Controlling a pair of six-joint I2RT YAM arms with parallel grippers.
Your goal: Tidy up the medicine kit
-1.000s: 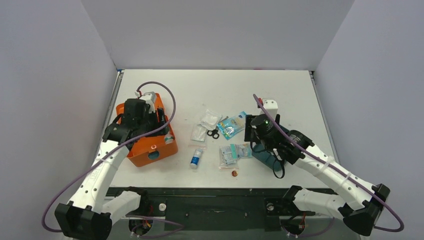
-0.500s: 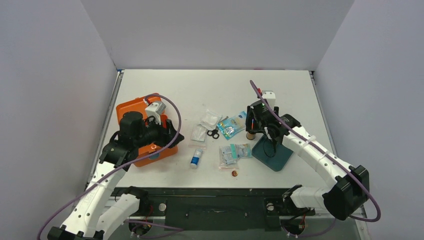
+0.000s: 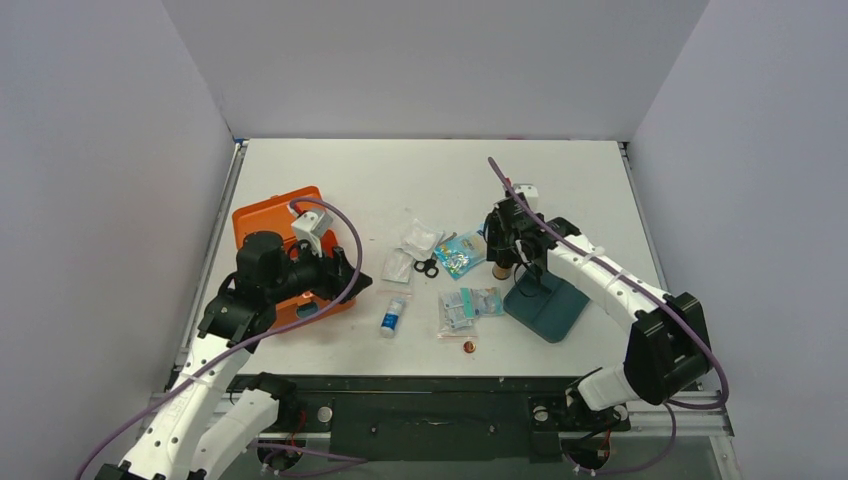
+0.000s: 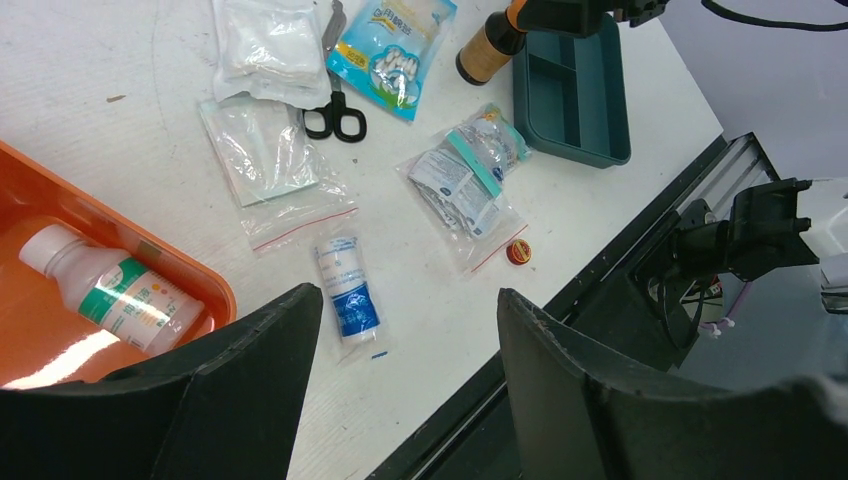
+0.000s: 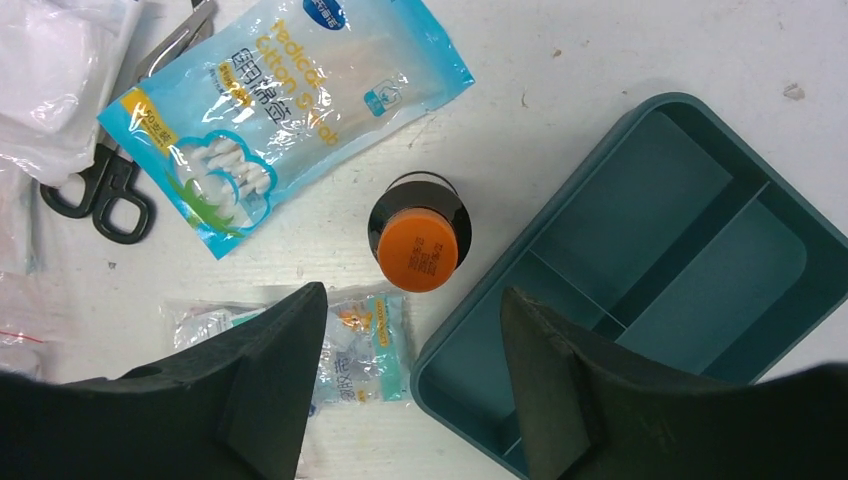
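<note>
On the blue pouch [image 5: 280,110], the Chinese print was readable. Your left claw [image 4: 405,300] hung open, empty, beside the medicine kit [image 3: 265,215] at bench [image 3: 450,170] left; right claw [image 5: 412,295] gaped empty over the orange-capped bottle [image 5: 418,245].

The left gripper [image 4: 405,305] gapes, empty. Just ahead lies a bandage roll [image 4: 348,290]. To its left, the kit [image 4: 120,225] holds a bottle [image 4: 110,292]. The tray [image 4: 570,95] sits far ahead-right.

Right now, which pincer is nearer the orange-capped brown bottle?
Right. The right pincer hovers directly above the bottle, jaws open. The left pincer is far off by the medicine kit, with the packets lying between.
</note>
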